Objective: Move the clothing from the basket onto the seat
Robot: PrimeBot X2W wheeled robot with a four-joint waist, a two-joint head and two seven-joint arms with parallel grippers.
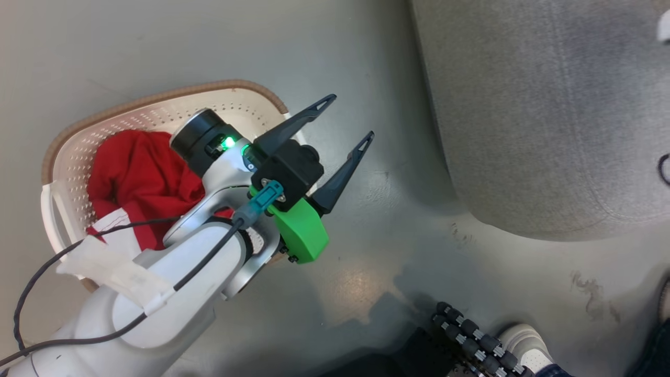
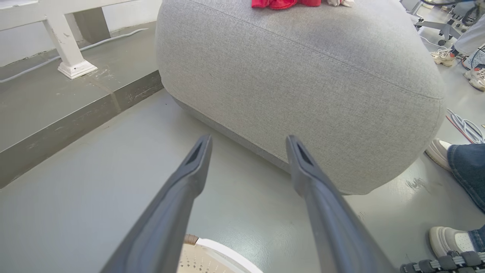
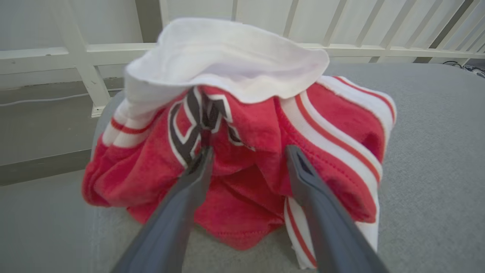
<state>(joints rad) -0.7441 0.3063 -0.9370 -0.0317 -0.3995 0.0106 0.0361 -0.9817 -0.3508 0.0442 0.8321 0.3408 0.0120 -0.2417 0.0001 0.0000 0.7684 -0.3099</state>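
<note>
The cream basket [image 1: 157, 118] stands on the floor at the left with red clothing [image 1: 136, 167] bunched inside, partly hidden by my left arm. My left gripper [image 1: 352, 115] hangs open and empty over the floor between the basket and the grey seat [image 1: 549, 115]. In the left wrist view its fingers [image 2: 249, 138] point at the seat's side [image 2: 303, 76], with the basket's rim [image 2: 212, 258] just below. A red striped garment [image 3: 242, 125] with white trim and lettering lies heaped on the seat [image 3: 435, 151]. My right gripper [image 3: 250, 148] is open, its tips against that heap.
A person's white shoes [image 1: 523, 345] and jeans [image 2: 470, 170] are close by at the right of the seat. My base's black rollers [image 1: 471, 335] show on the floor. A raised step [image 2: 75, 125] and white railing [image 3: 242, 49] lie behind. Cables [image 2: 466, 127] trail past the seat.
</note>
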